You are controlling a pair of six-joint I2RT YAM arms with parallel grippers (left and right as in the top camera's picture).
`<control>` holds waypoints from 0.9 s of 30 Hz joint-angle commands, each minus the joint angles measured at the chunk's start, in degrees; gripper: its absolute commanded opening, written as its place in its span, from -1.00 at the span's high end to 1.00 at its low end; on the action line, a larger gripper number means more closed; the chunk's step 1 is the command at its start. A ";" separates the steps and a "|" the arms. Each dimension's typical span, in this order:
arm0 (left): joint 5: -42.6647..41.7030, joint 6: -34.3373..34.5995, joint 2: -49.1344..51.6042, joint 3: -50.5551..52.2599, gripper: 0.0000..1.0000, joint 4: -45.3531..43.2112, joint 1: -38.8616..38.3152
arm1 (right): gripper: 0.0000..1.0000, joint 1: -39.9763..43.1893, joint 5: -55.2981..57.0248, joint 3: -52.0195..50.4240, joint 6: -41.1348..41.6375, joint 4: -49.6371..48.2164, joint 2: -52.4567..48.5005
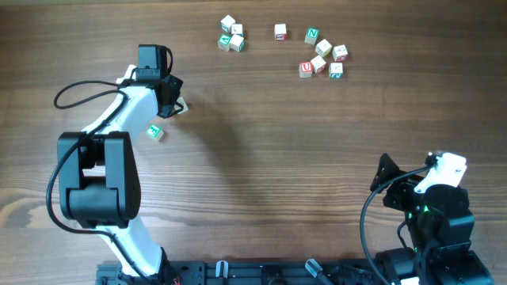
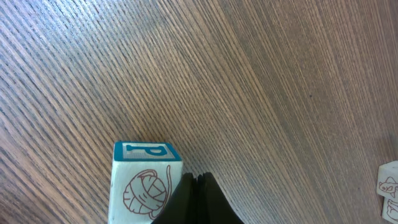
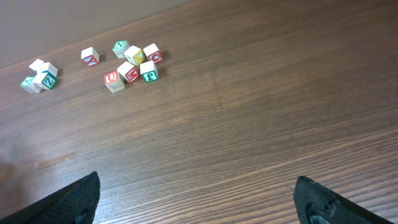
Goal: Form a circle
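On the brown wood-grain worktop [image 1: 261,158], your left fingers [image 2: 185,202] are pressed shut on nothing, just beside a teal-printed wooden letter cube [image 2: 144,183]. Your right fingers [image 3: 74,199] stand wide apart. The clump of four pale wooden letter cubes [image 1: 231,36] sits at the far side. The cubes look light, rigid and apt to slide, so pinch opposite flat faces.

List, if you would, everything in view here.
Clumped letter cubes: four, pale, green and teal print, far side left of centre.
Loose letter cubes: seven, pale, red, green, teal, yellow print, far side right.
Cubes by the left arm: two, one teal-printed, one pale, left side.
Table: one, brown wood.
Left gripper: one, black, shut and empty beside a cube.
Right gripper: one, black, open and empty, near right.
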State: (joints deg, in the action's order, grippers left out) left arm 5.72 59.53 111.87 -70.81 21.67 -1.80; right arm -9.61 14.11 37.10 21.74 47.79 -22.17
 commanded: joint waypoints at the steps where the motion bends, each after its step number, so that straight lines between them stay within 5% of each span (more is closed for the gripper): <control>1: -0.11 0.96 0.70 -1.01 0.92 0.26 0.07 | -1.00 -0.07 -0.50 -0.24 -0.57 -0.11 -0.22; 27: -0.74 0.96 0.68 -1.01 0.92 0.48 0.07 | -1.00 -0.07 -0.48 -0.24 -0.57 -0.11 -0.24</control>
State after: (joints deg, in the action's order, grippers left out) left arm 5.48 59.53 111.87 -70.81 21.93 -1.80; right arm -9.61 14.11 37.10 21.74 47.77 -22.17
